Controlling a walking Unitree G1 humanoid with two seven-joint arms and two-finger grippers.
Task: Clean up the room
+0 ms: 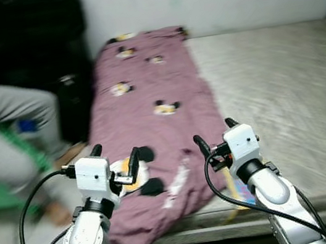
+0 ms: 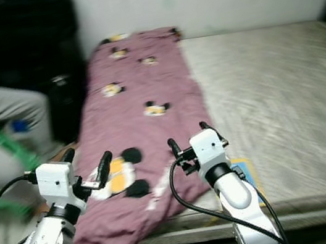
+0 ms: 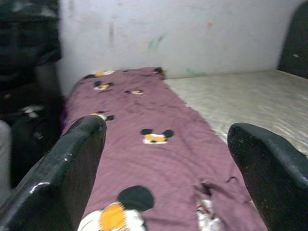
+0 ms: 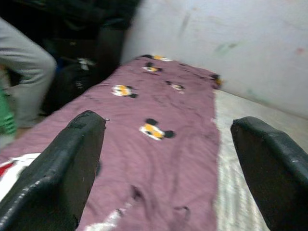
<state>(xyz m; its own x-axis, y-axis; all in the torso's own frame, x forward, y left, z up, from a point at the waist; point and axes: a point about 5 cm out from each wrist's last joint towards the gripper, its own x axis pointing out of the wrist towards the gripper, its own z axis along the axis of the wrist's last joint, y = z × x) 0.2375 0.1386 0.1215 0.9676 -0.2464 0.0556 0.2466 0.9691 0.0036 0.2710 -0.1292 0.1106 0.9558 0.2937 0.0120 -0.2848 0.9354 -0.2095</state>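
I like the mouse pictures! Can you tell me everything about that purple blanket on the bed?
The purple blanket is a soft-looking, mauve cloth printed with cartoon mouse heads with black ears and orange-yellow faces. It lies spread in a long strip along the left side of the bare grey mattress, from the wall end to the near edge, where it is wrinkled and hangs over. The left hand and right hand hover open above its near end, not touching it.

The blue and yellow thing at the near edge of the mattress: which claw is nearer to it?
Right. The right claw hangs just above the blue and yellow thing, slightly to its left. The left claw is farther left, over the purple blanket.
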